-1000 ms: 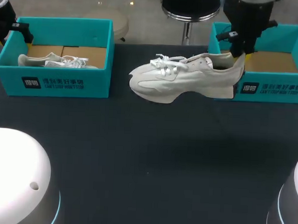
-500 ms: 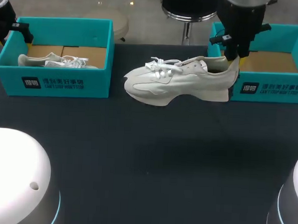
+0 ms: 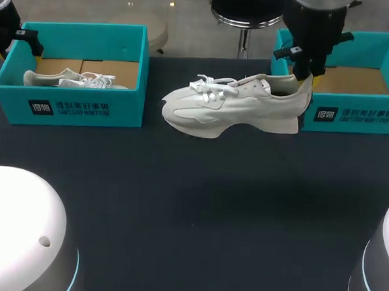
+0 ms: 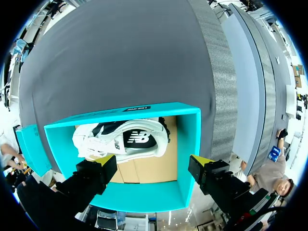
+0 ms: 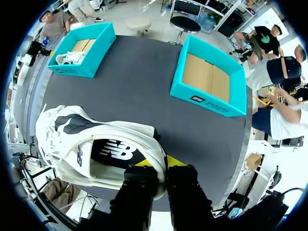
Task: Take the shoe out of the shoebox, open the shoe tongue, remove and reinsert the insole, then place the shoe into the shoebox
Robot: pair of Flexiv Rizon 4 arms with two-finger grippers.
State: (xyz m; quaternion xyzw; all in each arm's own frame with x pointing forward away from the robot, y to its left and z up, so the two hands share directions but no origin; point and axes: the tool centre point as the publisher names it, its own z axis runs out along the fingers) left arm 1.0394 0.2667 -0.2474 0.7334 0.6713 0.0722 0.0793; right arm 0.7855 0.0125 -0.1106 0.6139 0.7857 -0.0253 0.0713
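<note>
A white shoe (image 3: 236,105) hangs above the dark table, toe pointing left, held by its heel collar in my right gripper (image 3: 305,76), which is shut on it. In the right wrist view the shoe (image 5: 86,144) shows its dark insole, with the gripper (image 5: 160,166) pinching the heel rim. The empty teal shoebox (image 3: 367,96) stands just behind and right of the shoe and shows in the right wrist view too, as the shoebox (image 5: 211,82). My left gripper (image 4: 154,168) hovers open above the left teal box (image 4: 183,144), which holds a second white shoe (image 4: 125,139).
The left box (image 3: 74,74) with its shoe (image 3: 74,80) stands at the table's back left. Dark table surface (image 3: 197,211) stretches out in front of both boxes.
My right arm carried the shoe a little leftward, levelling its heel, during the first half second; since then it has held still. The left arm has not moved.
</note>
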